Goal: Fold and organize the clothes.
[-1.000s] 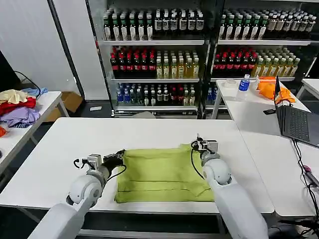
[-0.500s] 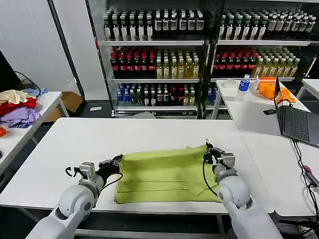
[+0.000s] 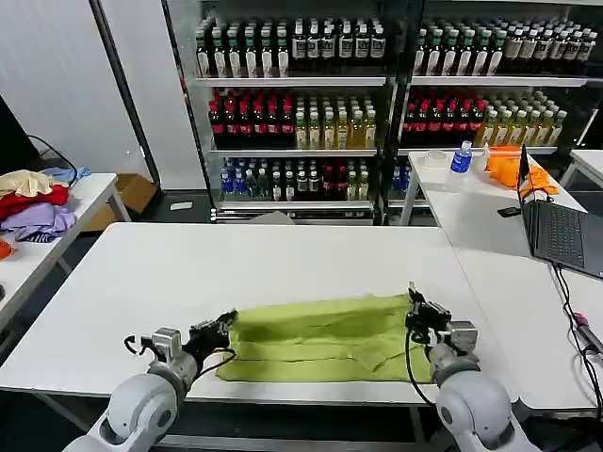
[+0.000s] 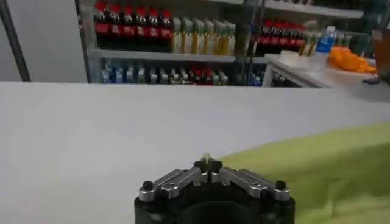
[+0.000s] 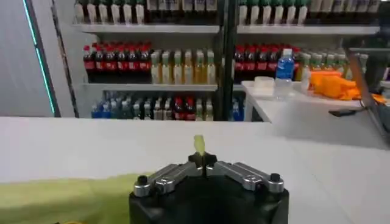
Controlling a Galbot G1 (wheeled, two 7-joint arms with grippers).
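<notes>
I've dragged the T-shirt's (image 3: 320, 337) far edge nearer; left gripper (image 3: 219, 330) and right gripper (image 3: 415, 311) each pinch corners, which might slip, spoiling the fold.

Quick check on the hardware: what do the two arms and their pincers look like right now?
Both arms are smooth light-grey shells with rounded joints. The left pincer and right pincer are black, with silver-grey wrist blocks and looping black cables. In the wrist views each shows silver linkage bars with black bolts.

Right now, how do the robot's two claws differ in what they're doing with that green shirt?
The left gripper pinches the T-shirt at its left far corner; the right gripper pinches its right far corner, a bit farther up the table. A green tip pokes above the right gripper's fingers, less above the left's. Both are shut on cloth.
</notes>
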